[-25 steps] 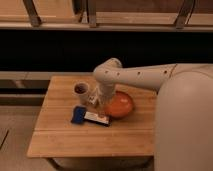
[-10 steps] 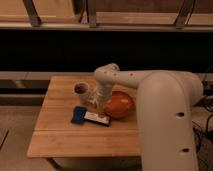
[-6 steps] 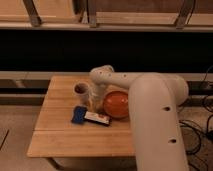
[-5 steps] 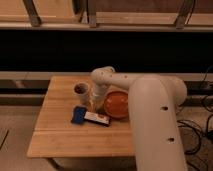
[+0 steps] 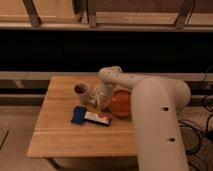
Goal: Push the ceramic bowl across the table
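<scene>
The orange-red ceramic bowl (image 5: 121, 102) sits on the light-wood table (image 5: 65, 137), right of centre, partly hidden by my arm. My gripper (image 5: 100, 100) reaches down at the bowl's left rim, between the bowl and a small pale cup (image 5: 81, 92). My white arm (image 5: 150, 115) bends over the bowl from the right and fills the lower right of the view.
The pale cup with a dark inside stands left of the gripper. A flat blue packet (image 5: 78, 115) and a white-and-red packet (image 5: 98, 118) lie in front of the gripper. Long wooden rails (image 5: 105, 20) run across the back. Cables (image 5: 205, 107) lie at the right.
My arm has swung lower and now covers less of the right side. The gripper has stayed at the bowl's left rim. The bowl has hardly shifted.
</scene>
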You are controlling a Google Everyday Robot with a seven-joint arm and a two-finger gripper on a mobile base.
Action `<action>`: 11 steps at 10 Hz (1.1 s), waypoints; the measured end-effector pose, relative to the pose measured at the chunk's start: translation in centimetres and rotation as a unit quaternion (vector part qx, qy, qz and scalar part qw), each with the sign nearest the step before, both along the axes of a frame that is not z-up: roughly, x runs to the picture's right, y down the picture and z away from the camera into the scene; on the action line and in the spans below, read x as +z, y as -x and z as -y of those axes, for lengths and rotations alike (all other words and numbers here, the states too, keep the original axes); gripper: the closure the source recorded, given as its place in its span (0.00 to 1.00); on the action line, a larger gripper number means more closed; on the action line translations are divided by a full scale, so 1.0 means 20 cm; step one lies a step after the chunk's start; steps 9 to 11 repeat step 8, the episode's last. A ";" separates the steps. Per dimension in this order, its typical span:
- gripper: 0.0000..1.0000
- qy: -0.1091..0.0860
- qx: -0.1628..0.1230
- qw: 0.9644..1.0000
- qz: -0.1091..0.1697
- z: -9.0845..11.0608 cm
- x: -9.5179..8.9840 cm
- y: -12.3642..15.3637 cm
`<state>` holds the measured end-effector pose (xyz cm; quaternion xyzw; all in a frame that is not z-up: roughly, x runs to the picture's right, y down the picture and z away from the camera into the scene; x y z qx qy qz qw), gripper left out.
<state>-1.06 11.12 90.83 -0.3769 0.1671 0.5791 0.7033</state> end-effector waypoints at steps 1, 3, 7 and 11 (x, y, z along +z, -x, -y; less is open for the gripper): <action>1.00 -0.006 -0.001 1.000 -0.031 0.02 -0.07 -0.11; 1.00 -0.007 0.006 0.996 -0.086 0.00 -0.21 -0.29; 1.00 -0.015 0.058 0.985 -0.165 -0.12 -0.46 -0.53; 1.00 -0.023 0.062 0.983 -0.172 -0.10 -0.50 -0.52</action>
